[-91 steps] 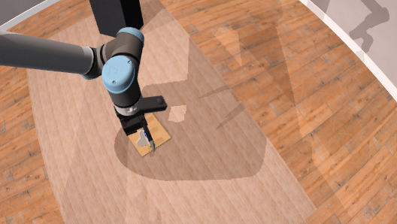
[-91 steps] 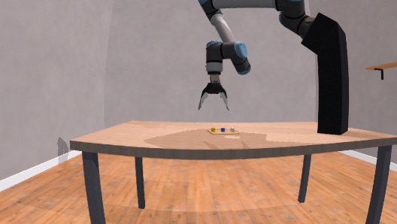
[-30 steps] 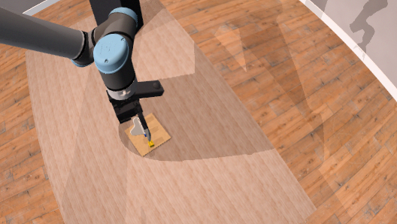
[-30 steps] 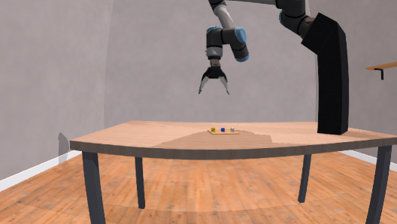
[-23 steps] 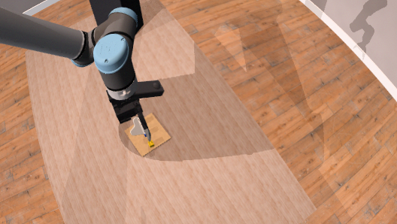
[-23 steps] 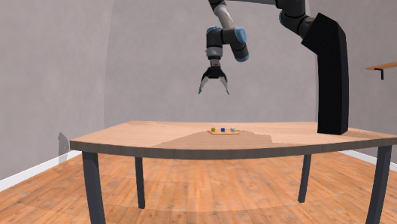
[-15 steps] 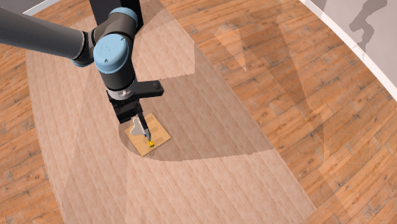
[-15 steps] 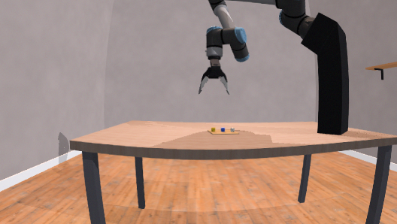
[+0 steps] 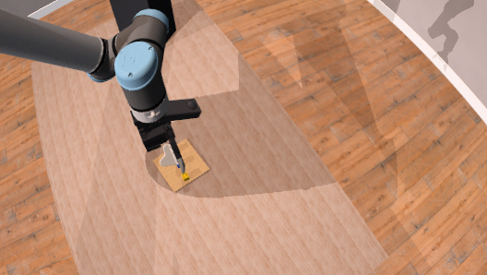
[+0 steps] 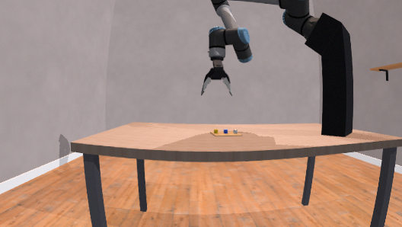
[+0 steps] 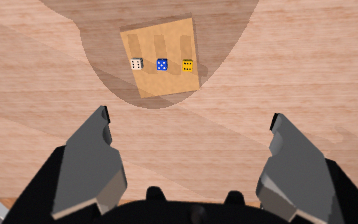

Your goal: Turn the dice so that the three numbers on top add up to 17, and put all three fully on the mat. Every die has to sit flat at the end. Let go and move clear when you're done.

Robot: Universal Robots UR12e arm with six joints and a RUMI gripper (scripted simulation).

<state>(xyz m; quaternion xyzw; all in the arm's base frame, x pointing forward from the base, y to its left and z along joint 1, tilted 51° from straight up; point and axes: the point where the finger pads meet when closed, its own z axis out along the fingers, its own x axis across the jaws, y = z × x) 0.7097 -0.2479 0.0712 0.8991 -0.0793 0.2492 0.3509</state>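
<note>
Three dice sit in a row on the tan mat (image 11: 161, 56), all flat: a white die (image 11: 136, 63), a blue die (image 11: 162, 64) and a yellow die (image 11: 187, 65). The white and yellow dice show six pips on top, the blue one five. In the exterior view the yellow die (image 10: 215, 131), blue die (image 10: 225, 131) and white die (image 10: 235, 131) lie on the mat (image 10: 226, 133). My gripper (image 10: 216, 87) hangs high above the table, open and empty, fingers spread wide (image 11: 190, 150). In the top view only the yellow die (image 9: 185, 176) shows; the gripper (image 9: 172, 156) hides the others.
The mat lies near the middle of a curved wooden table (image 10: 236, 139). The robot's black base column (image 10: 335, 78) stands at the table's right rear. A small shelf (image 10: 386, 68) is on the right wall.
</note>
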